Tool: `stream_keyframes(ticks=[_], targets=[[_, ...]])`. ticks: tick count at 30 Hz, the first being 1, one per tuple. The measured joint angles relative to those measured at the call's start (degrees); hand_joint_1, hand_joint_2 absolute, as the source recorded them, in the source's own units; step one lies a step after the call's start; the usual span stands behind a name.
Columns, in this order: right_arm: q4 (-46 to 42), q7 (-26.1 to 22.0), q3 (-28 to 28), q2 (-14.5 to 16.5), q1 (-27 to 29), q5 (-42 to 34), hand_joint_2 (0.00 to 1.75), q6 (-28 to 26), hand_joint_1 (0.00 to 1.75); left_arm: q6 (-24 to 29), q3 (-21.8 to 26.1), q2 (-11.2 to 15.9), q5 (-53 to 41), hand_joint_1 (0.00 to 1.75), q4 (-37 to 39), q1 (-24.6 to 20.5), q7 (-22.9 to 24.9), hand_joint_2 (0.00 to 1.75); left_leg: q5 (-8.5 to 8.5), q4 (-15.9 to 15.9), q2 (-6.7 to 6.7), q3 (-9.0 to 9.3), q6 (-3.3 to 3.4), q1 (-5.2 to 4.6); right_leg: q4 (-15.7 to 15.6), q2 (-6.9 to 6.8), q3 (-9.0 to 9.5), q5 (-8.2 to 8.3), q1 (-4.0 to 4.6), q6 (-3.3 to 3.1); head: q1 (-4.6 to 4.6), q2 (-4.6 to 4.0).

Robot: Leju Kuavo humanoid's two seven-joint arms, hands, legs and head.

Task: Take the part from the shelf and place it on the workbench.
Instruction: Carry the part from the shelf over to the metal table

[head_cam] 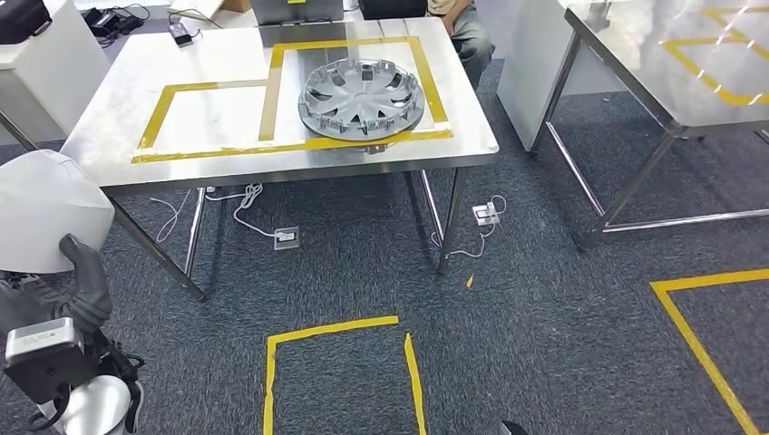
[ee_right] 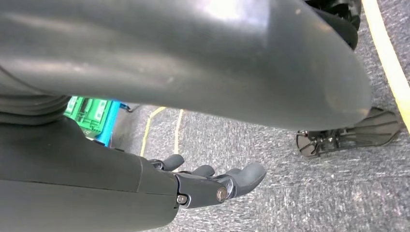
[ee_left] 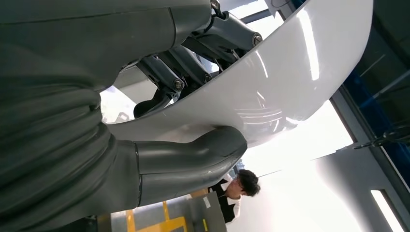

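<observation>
The part is a large white glossy curved panel [head_cam: 41,213] at the lower left of the head view. My left hand [head_cam: 84,288] holds it from below, the dark thumb lying up against its edge. In the left wrist view the panel [ee_left: 280,77] sits between the thick grey thumb and the darker fingers of my left hand [ee_left: 188,159]. The steel workbench [head_cam: 227,149], marked with yellow tape frames, stands ahead across a stretch of carpet. My right hand [ee_right: 212,182] hangs over the grey carpet with its fingers stretched out and nothing in them.
A silver hubcap [head_cam: 361,97] lies in the workbench's right tape frame. A second steel table [head_cam: 689,86] stands at the right. A person [head_cam: 464,25] sits behind the bench. Cables and a socket [head_cam: 286,237] lie under it. A yellow tape square [head_cam: 340,362] marks the floor.
</observation>
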Motion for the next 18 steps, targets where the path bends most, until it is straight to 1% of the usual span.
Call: stream_keyframes(ticks=[1,2,3,4,5,6,7,8,9,11,12,13,14,15,16,17,18], targets=[[0.0,-0.03,0.0,0.01,0.01,-0.01,0.0,0.0,0.0,0.01,0.06,0.0,0.0,1.75,-0.01,0.16,0.02,1.75,-0.93,2.12,0.05,-1.93,-0.26,0.12,0.02,0.02,0.35,-0.39,-0.05,0.1,0.01,-0.01],[0.0,-0.04,0.0,0.02,0.05,-0.01,0.0,0.01,0.0,0.01,0.14,0.01,0.0,1.75,0.0,0.29,0.05,1.75,-0.89,2.65,0.11,-3.12,-0.43,0.22,0.04,0.04,0.77,-0.82,-0.14,0.23,0.0,-0.01],[0.0,-0.03,0.0,0.05,0.09,-0.01,0.0,0.01,0.0,0.02,0.2,0.01,0.0,1.75,-0.01,0.35,0.05,1.75,0.32,1.44,0.18,-3.45,-0.52,0.3,0.08,0.07,1.31,-1.3,-0.28,0.4,-0.01,-0.01],[0.0,-0.02,0.0,0.08,0.1,-0.01,0.0,0.01,0.0,0.03,0.26,0.02,0.0,1.75,-0.02,0.37,0.05,1.75,2.74,-1.49,0.28,-2.95,-0.62,0.39,0.12,0.08,1.96,-1.84,-0.43,0.63,0.0,-0.02],[0.0,-0.03,0.0,0.11,0.11,-0.01,0.0,0.01,0.0,0.04,0.31,0.05,0.0,1.75,-0.02,0.37,0.04,1.75,5.75,-5.11,0.43,-2.2,-0.7,0.5,0.18,0.08,2.52,-2.41,-0.55,0.92,-0.06,-0.02],[0.0,-0.1,0.0,0.13,0.06,-0.01,0.0,0.0,0.0,0.05,0.33,0.07,0.01,1.75,-0.01,0.39,0.04,1.75,7.62,-8.19,0.57,-1.54,-0.56,0.51,0.3,0.11,3.03,-2.95,-0.6,1.25,-0.12,-0.02],[0.0,-0.17,0.0,0.13,-0.02,-0.01,0.0,0.0,0.0,0.08,0.35,0.09,0.03,1.75,-0.02,0.46,0.05,1.75,8.89,-10.21,0.7,-1.02,-0.23,0.49,0.36,0.11,3.29,-3.48,-0.58,1.67,-0.17,-0.02],[0.0,-0.15,0.0,0.13,-0.08,-0.01,0.0,0.0,0.0,0.11,0.36,0.09,0.07,1.75,-0.04,0.55,0.05,1.75,9.19,-11.01,0.75,-0.89,0.29,0.44,0.5,0.08,3.52,-3.83,-0.5,2.11,-0.22,-0.02],[0.0,-0.15,0.0,0.13,-0.14,-0.01,0.0,0.0,0.0,0.19,0.38,0.1,0.11,1.75,-0.09,0.63,0.06,1.75,8.68,-10.98,0.7,-0.75,0.9,0.34,0.57,0.07,3.78,-4.05,-0.43,2.48,-0.23,-0.02],[0.0,0.0,0.0,0.12,-0.2,0.0,0.0,0.01,0.0,0.39,0.43,0.13,0.16,1.75,-0.43,0.7,0.05,1.75,8.69,-11.03,0.49,-0.06,1.81,0.45,1.39,0.02,3.79,-4.35,-0.47,3.09,-0.22,-0.02],[0.0,-0.03,0.0,0.12,-0.24,0.01,0.0,0.01,0.0,0.48,0.47,0.15,0.15,1.75,-0.65,0.66,0.04,1.75,8.52,-11.12,0.42,0.39,2.16,0.51,2.82,0.06,3.05,-4.57,-0.54,3.29,-0.17,-0.02],[0.0,-0.03,0.0,0.12,-0.31,0.02,0.0,0.02,0.0,0.55,0.5,0.15,0.15,1.75,-0.9,0.63,0.03,1.75,8.28,-11.21,0.38,0.81,2.44,0.57,5.45,0.1,1.48,-5.13,-0.62,3.52,-0.11,-0.02],[0.0,-0.04,0.0,0.13,-0.34,0.01,0.0,0.03,0.0,0.56,0.51,0.15,0.15,1.75,-1.06,0.63,0.03,1.75,7.96,-11.24,0.37,1.1,2.65,0.54,9.0,0.14,-0.8,-6.08,-0.65,3.73,-0.04,-0.02],[0.0,-0.06,0.0,0.13,-0.32,0.01,0.0,0.04,0.0,0.57,0.52,0.14,0.15,1.75,-1.14,0.67,0.03,1.75,7.58,-11.26,0.33,1.39,2.79,0.51,12.71,0.15,-3.48,-7.29,-0.66,3.89,0.02,-0.02],[0.0,-0.05,0.0,0.13,-0.23,-0.01,0.0,0.04,0.0,0.58,0.53,0.14,0.15,1.75,-1.18,0.74,0.04,1.75,7.15,-11.26,0.26,1.74,2.84,0.47,15.66,0.15,-5.98,-8.33,-0.67,3.97,0.04,-0.02],[0.0,-0.05,-0.01,0.13,-0.12,-0.02,0.0,0.04,0.0,0.57,0.54,0.13,0.15,1.75,-1.18,0.8,0.05,1.75,6.7,-11.26,0.15,2.21,2.85,0.42,17.01,0.15,-7.74,-8.62,-0.65,3.93,0.07,-0.02],[0.0,-0.04,-0.01,0.13,0.01,-0.03,0.0,0.04,0.0,0.57,0.55,0.13,0.15,1.75,-1.19,0.83,0.05,1.75,6.18,-11.26,0.03,2.87,2.8,0.4,16.2,0.16,-8.47,-7.61,-0.61,3.76,0.07,-0.02]])
